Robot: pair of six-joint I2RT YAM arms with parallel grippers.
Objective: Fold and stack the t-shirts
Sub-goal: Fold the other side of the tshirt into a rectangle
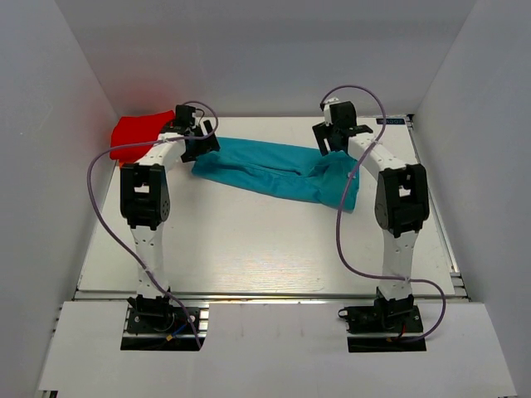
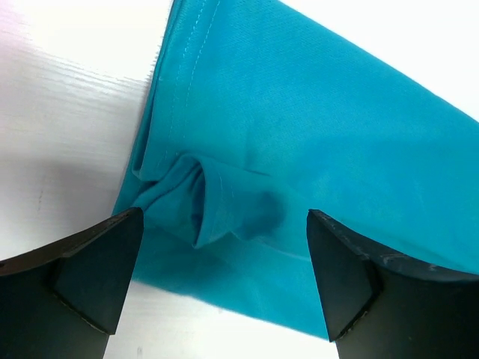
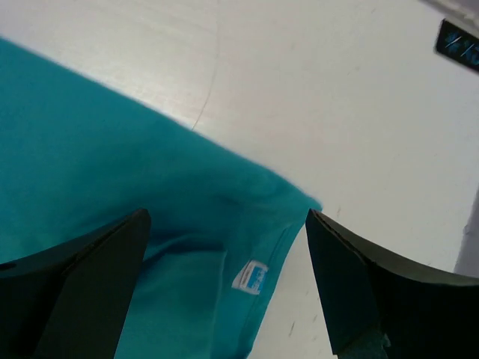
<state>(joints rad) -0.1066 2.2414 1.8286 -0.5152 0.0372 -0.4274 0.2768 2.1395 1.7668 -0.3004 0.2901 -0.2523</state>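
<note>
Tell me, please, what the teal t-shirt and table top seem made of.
Teal t-shirt: soft matte knit, probably cotton jersey; fine ribbing, stitched hem, limp folds. Table top: white, slightly glossy, faint grain lines; perhaps painted or laminated wood.

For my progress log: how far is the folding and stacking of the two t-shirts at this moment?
Done, partly: the teal cloth t-shirt lies as a long narrow band, seemingly folded lengthwise. In hand: both pairs of jaws stand open over its two ends, gripping nothing. Left: folding it shorter, then stacking it with the bright red cloth t-shirt, already folded at the far left corner.
</note>
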